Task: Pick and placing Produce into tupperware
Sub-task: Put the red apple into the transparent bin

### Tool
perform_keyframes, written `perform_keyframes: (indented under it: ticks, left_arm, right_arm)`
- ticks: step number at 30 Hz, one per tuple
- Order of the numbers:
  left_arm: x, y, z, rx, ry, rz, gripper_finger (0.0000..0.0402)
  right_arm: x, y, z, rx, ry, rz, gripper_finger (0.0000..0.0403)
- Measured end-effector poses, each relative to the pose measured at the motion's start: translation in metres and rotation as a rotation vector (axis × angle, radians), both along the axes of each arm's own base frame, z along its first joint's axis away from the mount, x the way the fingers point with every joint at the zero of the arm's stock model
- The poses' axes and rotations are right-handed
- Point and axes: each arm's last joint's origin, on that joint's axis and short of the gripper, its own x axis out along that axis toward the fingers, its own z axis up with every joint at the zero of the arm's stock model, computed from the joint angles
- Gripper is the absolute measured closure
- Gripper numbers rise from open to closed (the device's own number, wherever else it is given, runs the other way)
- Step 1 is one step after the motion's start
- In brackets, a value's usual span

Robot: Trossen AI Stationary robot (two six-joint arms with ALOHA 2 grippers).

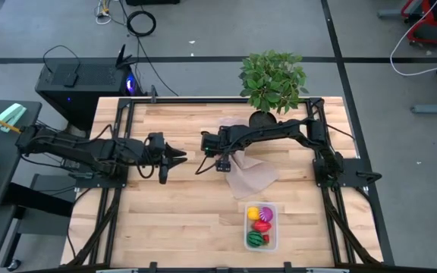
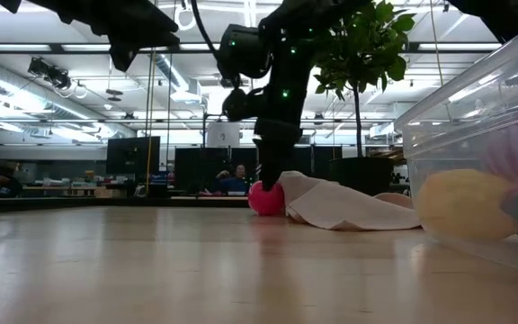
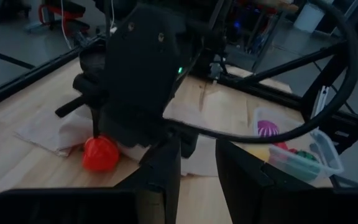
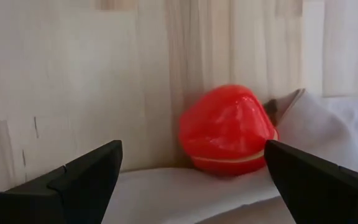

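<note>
A red piece of produce point(image 4: 229, 127) lies on the wooden table against the edge of a beige cloth point(image 1: 250, 176); it also shows in the low view point(image 2: 265, 198) and the left wrist view point(image 3: 100, 154). My right gripper point(image 4: 191, 152) hangs open just above it, pointing steeply down, one finger to each side and apart from it. The clear tupperware point(image 1: 262, 225) stands near the table's front edge, holding a yellow, a magenta, a red and a striped green piece. My left gripper point(image 1: 176, 156) waits left of centre above the table, narrowly open, holding nothing.
A potted leafy plant point(image 1: 273, 80) stands at the table's far edge, behind the right arm. The crumpled cloth spreads between the red piece and the tupperware point(image 2: 475, 135). Bare wood lies at the table's front left point(image 1: 165, 220).
</note>
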Motion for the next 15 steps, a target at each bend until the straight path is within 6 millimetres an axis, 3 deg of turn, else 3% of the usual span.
perform_keyframes:
  ticks: [15]
  left_arm:
    - [0.0, 0.0, 0.0001, -0.004, -0.002, 0.001, 0.0294]
  right_arm:
    - [0.0041, -0.0016, 0.001, -0.047, -0.033, 0.031, 0.0003]
